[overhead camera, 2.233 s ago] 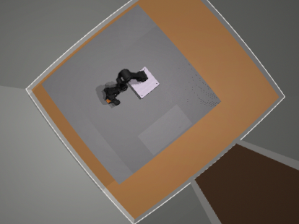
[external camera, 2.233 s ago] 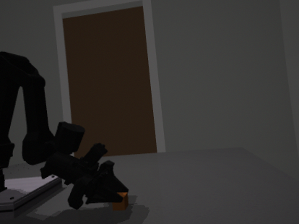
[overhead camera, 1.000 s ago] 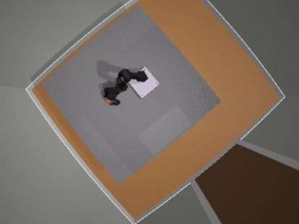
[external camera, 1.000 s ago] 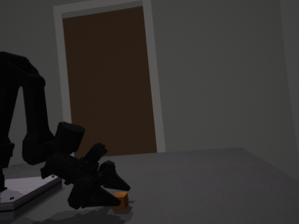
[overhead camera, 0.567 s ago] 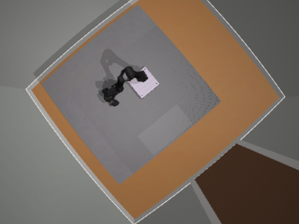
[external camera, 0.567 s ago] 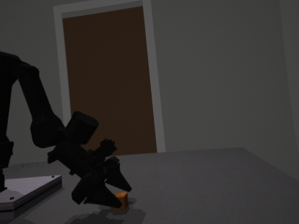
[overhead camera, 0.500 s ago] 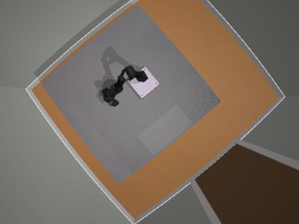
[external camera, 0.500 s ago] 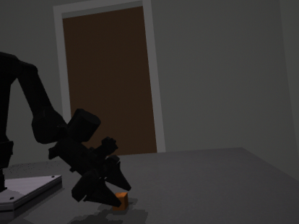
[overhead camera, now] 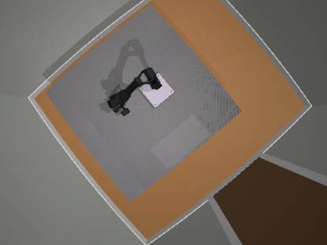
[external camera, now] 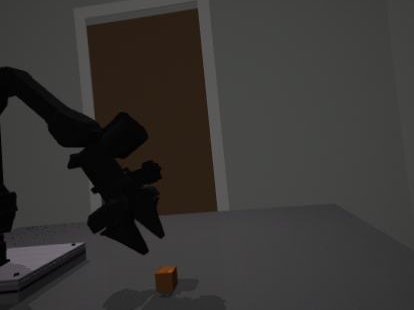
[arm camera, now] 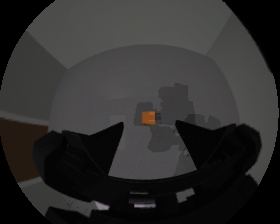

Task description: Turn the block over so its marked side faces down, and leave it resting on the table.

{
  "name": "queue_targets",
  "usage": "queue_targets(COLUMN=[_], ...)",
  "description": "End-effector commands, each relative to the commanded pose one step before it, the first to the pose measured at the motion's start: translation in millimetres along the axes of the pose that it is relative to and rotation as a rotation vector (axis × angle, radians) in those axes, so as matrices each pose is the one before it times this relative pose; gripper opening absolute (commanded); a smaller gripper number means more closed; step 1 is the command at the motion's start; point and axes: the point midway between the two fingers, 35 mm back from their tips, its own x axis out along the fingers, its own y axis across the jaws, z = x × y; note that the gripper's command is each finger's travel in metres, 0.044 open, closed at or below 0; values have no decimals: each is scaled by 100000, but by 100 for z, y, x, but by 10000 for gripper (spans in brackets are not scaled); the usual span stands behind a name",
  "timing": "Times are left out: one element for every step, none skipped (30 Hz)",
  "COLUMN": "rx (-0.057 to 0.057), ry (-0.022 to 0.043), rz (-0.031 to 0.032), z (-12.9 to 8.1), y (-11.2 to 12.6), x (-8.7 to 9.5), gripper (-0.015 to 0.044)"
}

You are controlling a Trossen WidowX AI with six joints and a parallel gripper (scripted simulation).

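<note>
A small orange block [external camera: 166, 278] [arm camera: 149, 117] rests on the dark grey table [external camera: 300, 248], and I can see no marking on it. In the overhead view only a sliver of the block [overhead camera: 118, 111] shows beside the gripper. My gripper [external camera: 151, 242] [arm camera: 150, 131] [overhead camera: 124, 111] is open and empty. It hangs above the block and a little to its left, well clear of it. In the wrist view the block lies ahead, between the two finger tips and beyond them.
The arm's white base plate [overhead camera: 162, 95] [external camera: 45, 258] sits on the table at the left. A brown door [external camera: 150, 108] stands in the wall behind. Orange floor [overhead camera: 245, 62] surrounds the grey table top [overhead camera: 118, 152].
</note>
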Motion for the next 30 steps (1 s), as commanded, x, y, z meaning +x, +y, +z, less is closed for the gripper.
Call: queue_targets(rx=[-1097, 25, 73, 112, 124, 107, 89, 72, 55, 37, 21, 4, -13, -29, -45, -61, -76, -92, -84, -55, -19, 0, 0, 0, 0, 0, 0, 0, 0, 0], ry=[2337, 483, 1450, 2418, 3031, 3043, 3046, 3048, 3050, 3053, 3055, 3047, 3060, 3062, 3064, 3066, 3068, 3060, 2445, 1467, 489, 0, 0, 0, -1, -2, 2, 4, 2, 0], rz=[-646, 13, 37, 57, 62, 52, 41, 30, 20, 9, -2, -13, -25, -36, -47, -59, -70, -81, -73, -47, -16, 0, 0, 0, 0, 0, 0, 0, 0, 0], z=[237, 61, 182, 296, 358, 344, 328, 311, 293, 275, 255, 235, 215, 194, 173, 151, 129, 106, 68, 34, 10, 0, 0, 0, 15, 28, -4, -32, -16, 0], y=[28, -7, -20, -31, -35, -30, -25, -20, -16, -12, -8, -4, 0, 3, 6, 9, 12, 15, 14, 9, 3, 0, 0, 0, -2, -3, 0, 4, 2, 0], x=[-1097, 15, 43, 64, 63, 44, 26, 8, -8, -24, -39, -52, -65, -77, -87, -96, -105, -111, -93, -58, -20, 0, 0, 0, 282, 845, 1263, 838, 278, 0], gripper=[440, 440, 440, 440, 440, 440, 440, 440, 440, 440, 440, 440, 440, 440, 440, 440, 440, 440, 440, 440, 440, 440, 440, 440, 440, 440, 440, 440, 440, 440])
